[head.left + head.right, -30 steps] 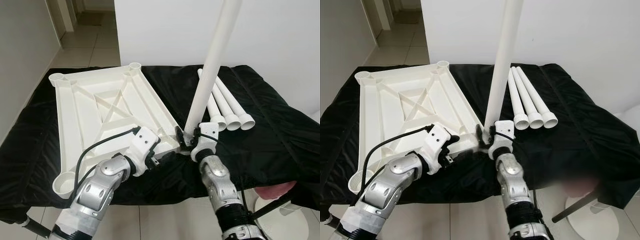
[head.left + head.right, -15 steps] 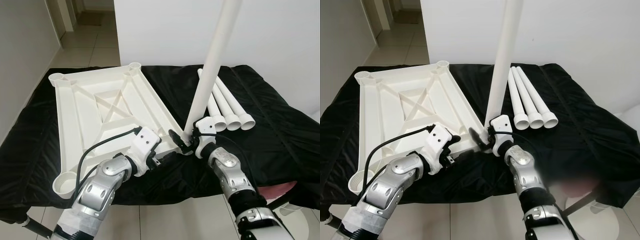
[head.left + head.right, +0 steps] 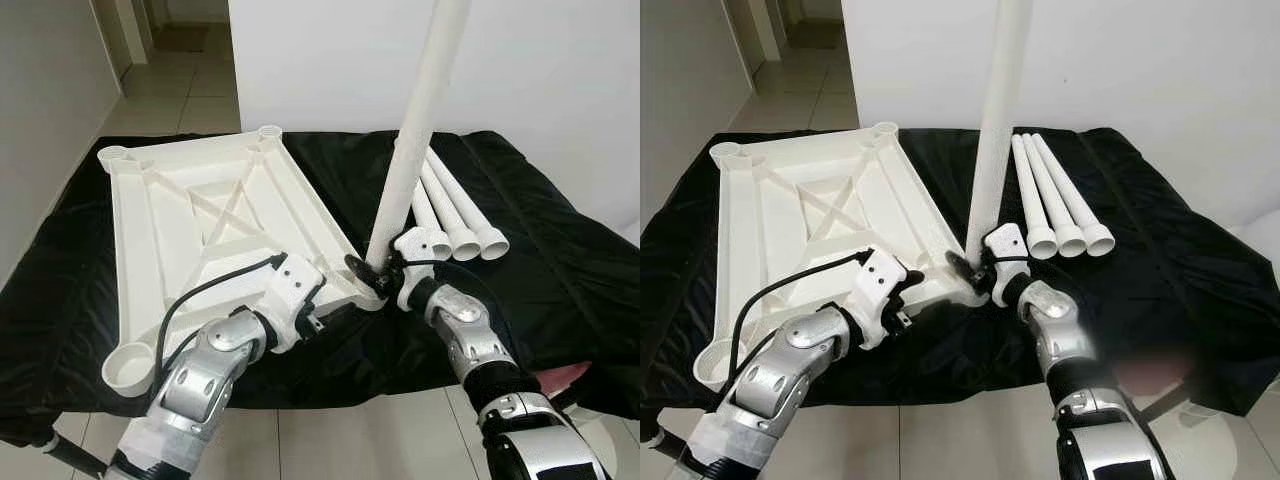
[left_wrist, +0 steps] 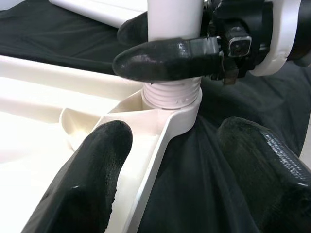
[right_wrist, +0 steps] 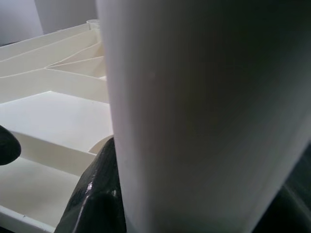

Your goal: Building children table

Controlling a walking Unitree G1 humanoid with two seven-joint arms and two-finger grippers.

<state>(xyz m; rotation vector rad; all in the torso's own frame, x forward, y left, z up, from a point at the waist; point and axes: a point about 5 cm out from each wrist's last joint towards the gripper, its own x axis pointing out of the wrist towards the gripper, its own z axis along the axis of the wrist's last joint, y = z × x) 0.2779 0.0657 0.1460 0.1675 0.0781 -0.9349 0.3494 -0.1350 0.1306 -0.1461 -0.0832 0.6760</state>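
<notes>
The white table top [image 3: 200,215] lies upside down on a black-covered surface. One white leg [image 3: 410,150] stands upright in the near right corner socket [image 4: 172,92], where its threaded end shows. My right gripper [image 3: 368,275] is shut on the base of this leg, and one of its fingers [image 4: 165,58] lies across the leg just above the socket. My left gripper [image 4: 170,141] is open beside that corner. One of its fingers [image 4: 92,170] is over the table top's rim and the other is over the cloth. Three more white legs [image 3: 455,215] lie side by side to the right.
The black cloth [image 3: 560,260] covers the whole work surface, and its front edge runs just below my arms. A white wall [image 3: 560,70] stands close behind. Tiled floor [image 3: 180,80] leads off at the far left. A white round base [image 3: 590,425] stands on the floor at the near right.
My right forearm has swung out to the right around the leg's base, and the leg now stands a little more upright. The left gripper has barely moved.
</notes>
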